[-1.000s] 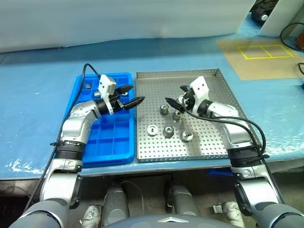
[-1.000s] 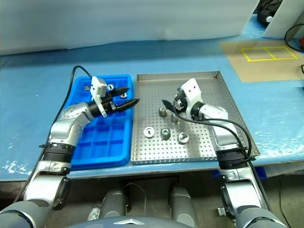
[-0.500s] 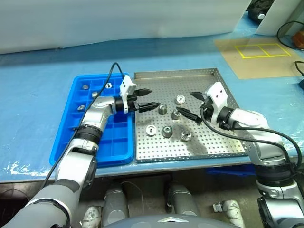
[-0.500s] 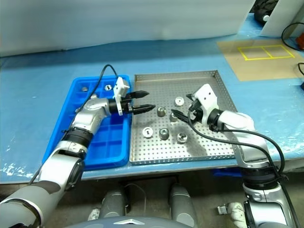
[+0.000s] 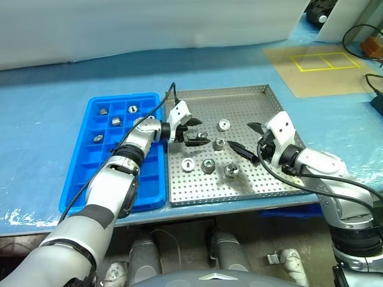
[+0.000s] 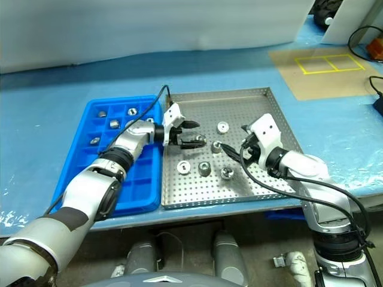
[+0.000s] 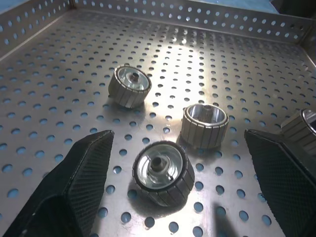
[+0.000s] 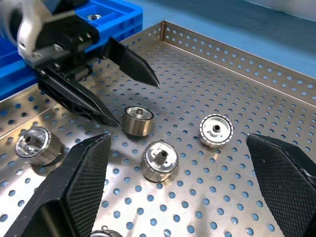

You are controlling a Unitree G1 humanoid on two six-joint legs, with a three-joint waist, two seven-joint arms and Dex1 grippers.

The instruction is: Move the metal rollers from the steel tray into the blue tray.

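Steel tray (image 5: 270, 179), perforated, on blue tabletop (image 5: 48, 125); holds six metal rollers (image 5: 207, 165). Blue tray (image 5: 78, 185) just beside its left rim; five rollers in far compartments. Left end effector (image 5: 194, 133) released, fingers spread about one roller near the tray's middle. Right end effector (image 5: 250, 140) released, above the tray's right half.

Left wrist view: roller (image 7: 160, 173) between spread fingers (image 7: 79, 182), untouched.

Right wrist view: left end effector's fingers flank one roller (image 8: 137, 120); others lie nearby.
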